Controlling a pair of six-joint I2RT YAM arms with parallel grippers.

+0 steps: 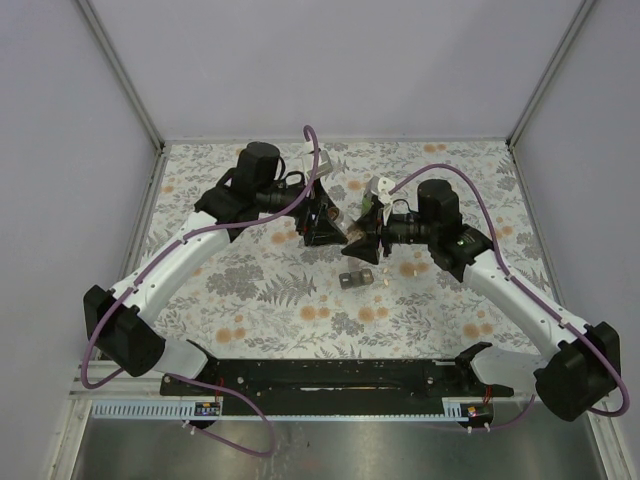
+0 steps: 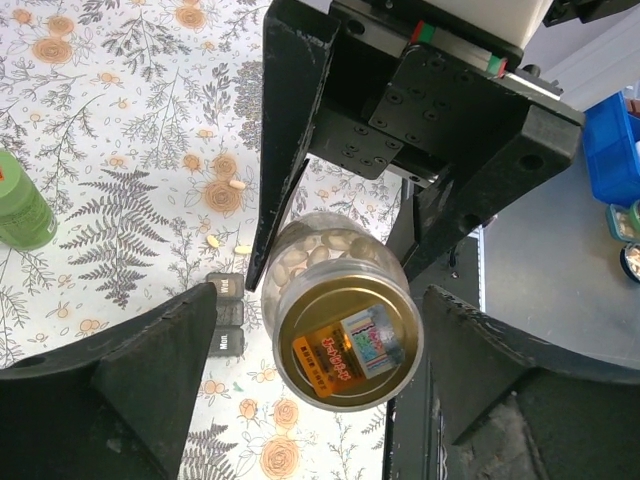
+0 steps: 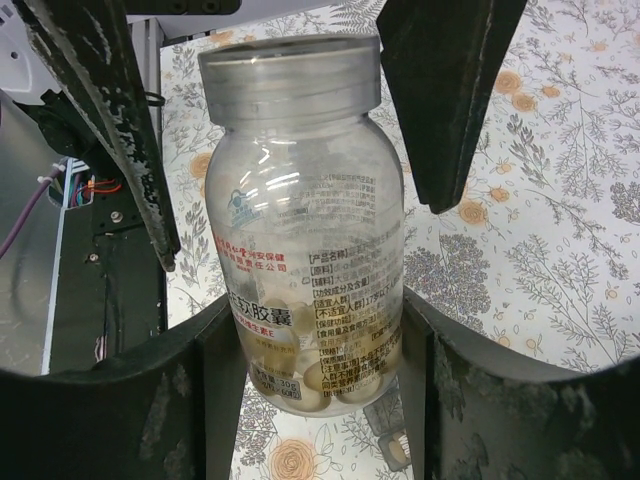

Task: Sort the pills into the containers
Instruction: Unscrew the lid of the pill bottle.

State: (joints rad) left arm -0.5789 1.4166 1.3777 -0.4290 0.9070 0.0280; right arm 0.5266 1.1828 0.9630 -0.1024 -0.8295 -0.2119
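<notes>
A clear pill bottle (image 3: 305, 230) with pale capsules in its bottom and a gold lid (image 2: 345, 340) hangs above the table. My right gripper (image 3: 320, 330) is shut on its lower body, both pads pressed against the plastic. My left gripper (image 2: 320, 325) stands open around the lid end, with a gap on each side. In the top view the two grippers, left (image 1: 322, 228) and right (image 1: 362, 243), meet nose to nose. A dark weekday pill organizer (image 1: 357, 279) lies on the floral table just below them. Three loose pale pills (image 2: 237, 184) lie near it.
A green bottle (image 2: 20, 205) stands on the floral cloth to the left in the left wrist view. A blue bin (image 2: 610, 150) sits off the table's edge. Purple cables loop along both arms.
</notes>
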